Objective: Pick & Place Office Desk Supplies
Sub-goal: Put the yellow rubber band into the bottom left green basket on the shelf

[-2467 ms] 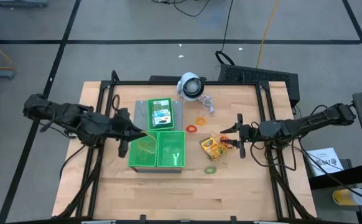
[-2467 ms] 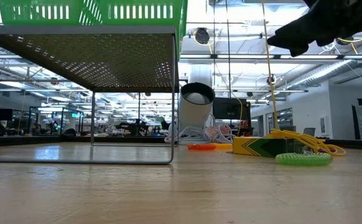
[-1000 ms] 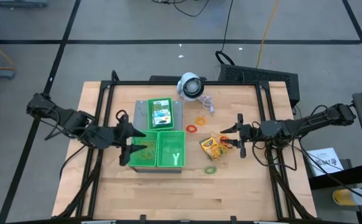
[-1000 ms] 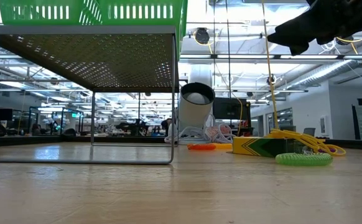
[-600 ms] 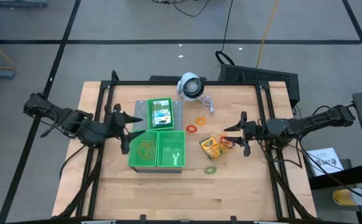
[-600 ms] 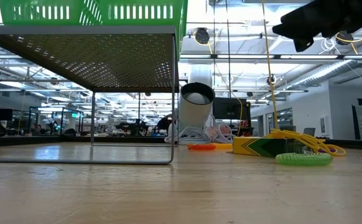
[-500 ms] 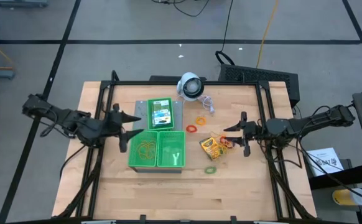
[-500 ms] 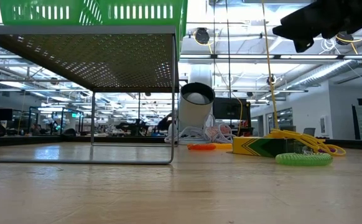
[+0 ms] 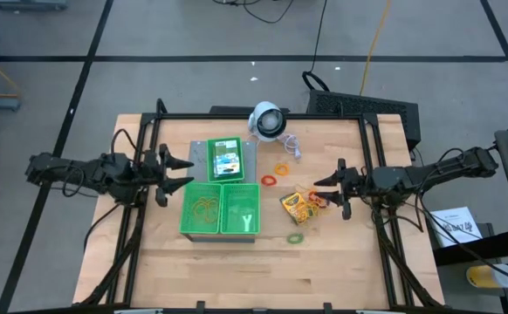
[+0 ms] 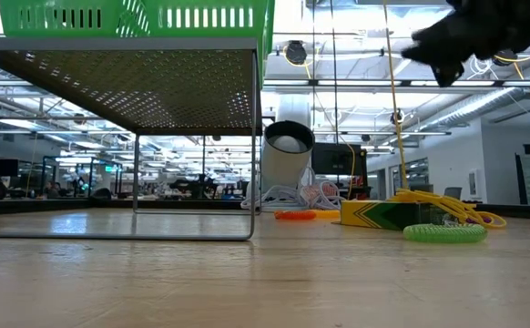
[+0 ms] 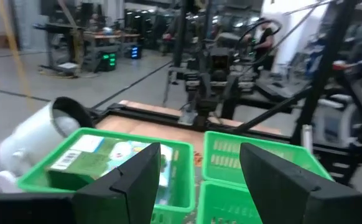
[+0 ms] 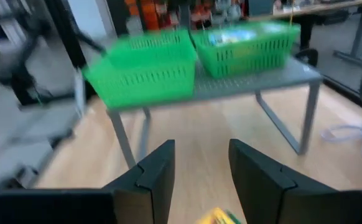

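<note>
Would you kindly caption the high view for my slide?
Open left gripper beside green plastic compartment trays; open right gripper over a yellow-and-green crayon box.

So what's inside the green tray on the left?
A tangle of tan-yellow rubber bands lies in the left green tray. Anything underneath them is hidden.

Pale wooden table (image 9: 236,262) with visible grain, glossy green plastic trays (image 9: 221,209) on a perforated grey metal stand (image 10: 137,91).

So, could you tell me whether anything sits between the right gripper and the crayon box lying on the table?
Some rubber bands do. The right gripper, jaws open and empty, hovers just beside the crayon box, with only a tangle of rubber bands lying at the box's near edge.
</note>
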Robot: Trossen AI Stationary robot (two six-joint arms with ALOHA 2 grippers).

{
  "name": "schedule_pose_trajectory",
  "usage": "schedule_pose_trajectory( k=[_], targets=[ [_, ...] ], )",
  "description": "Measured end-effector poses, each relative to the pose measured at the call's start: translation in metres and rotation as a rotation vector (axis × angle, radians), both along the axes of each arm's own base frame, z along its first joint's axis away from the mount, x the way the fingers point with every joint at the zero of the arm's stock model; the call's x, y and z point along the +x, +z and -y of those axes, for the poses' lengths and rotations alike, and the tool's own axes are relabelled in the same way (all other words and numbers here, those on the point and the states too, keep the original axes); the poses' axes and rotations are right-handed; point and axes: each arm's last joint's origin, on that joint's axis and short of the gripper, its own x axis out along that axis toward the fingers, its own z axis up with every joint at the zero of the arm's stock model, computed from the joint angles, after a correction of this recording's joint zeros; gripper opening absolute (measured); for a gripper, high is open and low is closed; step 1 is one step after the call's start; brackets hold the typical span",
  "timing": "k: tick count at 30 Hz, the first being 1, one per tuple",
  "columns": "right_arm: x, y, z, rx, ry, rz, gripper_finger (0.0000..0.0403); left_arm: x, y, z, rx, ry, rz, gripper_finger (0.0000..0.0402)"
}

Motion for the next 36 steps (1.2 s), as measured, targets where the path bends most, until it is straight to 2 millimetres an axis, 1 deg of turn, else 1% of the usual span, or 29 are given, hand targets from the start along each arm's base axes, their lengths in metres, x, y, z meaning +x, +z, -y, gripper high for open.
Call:
schedule_pose_trajectory(
  k=[4, 8, 11, 15, 21, 24, 29, 36],
  targets=[
    [0.002, -0.018, 0.001, -0.051, -0.043, -0.172, 0.0147, 0.002, -0.01, -0.007, -0.011, -0.021, -0.018, 0.023],
    [0.002, -0.045, 0.003, -0.049, -0.168, -0.426, 0.0173, 0.004, -0.019, -0.016, -0.046, 0.006, -0.046, 0.023],
    [0.0, -0.061, 0.004, -0.01, -0.206, -0.586, 0.0188, 0.004, -0.022, -0.021, -0.079, 0.002, -0.048, 0.023],
    [0.0, -0.072, 0.002, 0.07, -0.227, -0.688, 0.0196, 0.004, -0.02, -0.023, -0.08, 0.016, -0.032, 0.023],
    [0.004, -0.084, 0.001, 0.104, -0.265, -0.76, 0.0185, 0.003, -0.02, -0.026, -0.07, 0.084, -0.031, 0.023],
    [0.004, -0.095, 0.0, 0.153, -0.254, -0.782, 0.0178, 0.003, -0.02, -0.026, -0.073, 0.088, -0.03, 0.023],
    [0.002, -0.108, -0.001, 0.214, -0.244, -0.765, 0.0168, 0.003, -0.02, -0.026, -0.065, 0.088, -0.032, 0.023],
    [0.0, -0.115, 0.0, 0.26, -0.255, -0.732, 0.0146, 0.003, -0.02, -0.027, -0.048, 0.133, -0.033, 0.023]
  ],
)
